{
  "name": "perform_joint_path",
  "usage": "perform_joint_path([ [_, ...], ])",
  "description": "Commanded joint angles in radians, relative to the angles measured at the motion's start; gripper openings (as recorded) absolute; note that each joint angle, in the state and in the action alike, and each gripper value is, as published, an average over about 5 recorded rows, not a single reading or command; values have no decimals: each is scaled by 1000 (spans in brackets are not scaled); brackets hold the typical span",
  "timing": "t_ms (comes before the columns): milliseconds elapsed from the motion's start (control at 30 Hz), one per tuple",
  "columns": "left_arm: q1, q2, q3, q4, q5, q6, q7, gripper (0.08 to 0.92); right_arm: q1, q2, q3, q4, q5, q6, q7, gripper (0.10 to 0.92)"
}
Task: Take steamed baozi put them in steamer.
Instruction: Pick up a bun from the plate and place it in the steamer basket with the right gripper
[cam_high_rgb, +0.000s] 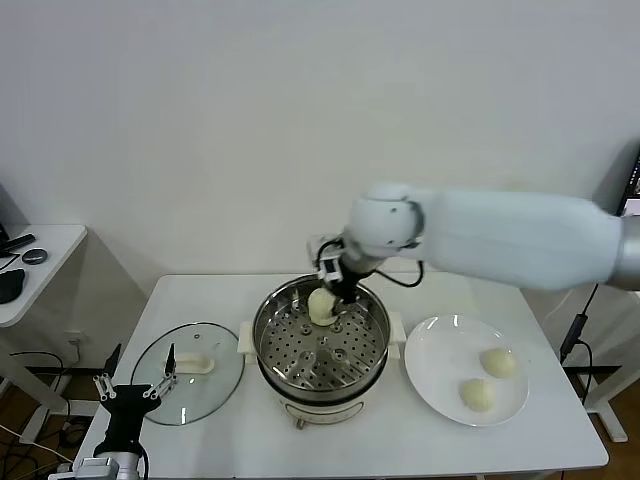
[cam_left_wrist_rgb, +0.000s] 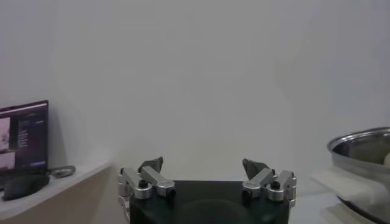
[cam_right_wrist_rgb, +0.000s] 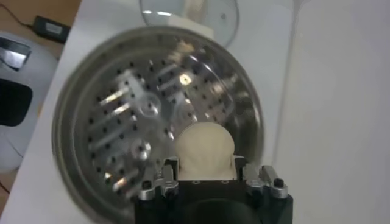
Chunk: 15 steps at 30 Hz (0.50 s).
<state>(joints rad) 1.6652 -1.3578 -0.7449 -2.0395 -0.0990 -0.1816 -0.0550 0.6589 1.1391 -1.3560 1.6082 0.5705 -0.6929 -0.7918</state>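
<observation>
My right gripper (cam_high_rgb: 328, 296) hangs over the back part of the steamer (cam_high_rgb: 276, 330), shut on a pale cream baozi (cam_high_rgb: 321, 305). In the right wrist view that baozi (cam_right_wrist_rgb: 205, 149) is squeezed between the jaws of the right gripper (cam_right_wrist_rgb: 205, 170), above the steamer's perforated tray floor (cam_right_wrist_rgb: 131, 115). Two more baozi (cam_high_rgb: 498, 362) (cam_high_rgb: 478, 395) lie on the white plate (cam_high_rgb: 435, 350) to the right. My left gripper (cam_high_rgb: 133, 383) is parked at the front left, open, with nothing between its fingers (cam_left_wrist_rgb: 152, 165).
A round glass lid (cam_high_rgb: 190, 385) with a cream handle lies flat left of the steamer. A side table (cam_high_rgb: 45, 250) with dark items stands at far left. The steamer's rim (cam_left_wrist_rgb: 359, 141) shows at the edge of the left wrist view.
</observation>
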Motion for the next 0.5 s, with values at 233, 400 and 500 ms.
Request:
perform_joint_path([
  [233, -1, -4, -14, 2, 10, -5, -2, 823, -140, 177, -4, -142, -21, -35, 47, 543],
  [400, -1, -3, -21, 3, 10, -7, -2, 823, -173, 195, 8, -185, -46, -35, 51, 543],
  [500, -1, -3, -22, 4, 10, -9, -3, 823, -179, 204, 16, -193, -46, -35, 54, 544],
])
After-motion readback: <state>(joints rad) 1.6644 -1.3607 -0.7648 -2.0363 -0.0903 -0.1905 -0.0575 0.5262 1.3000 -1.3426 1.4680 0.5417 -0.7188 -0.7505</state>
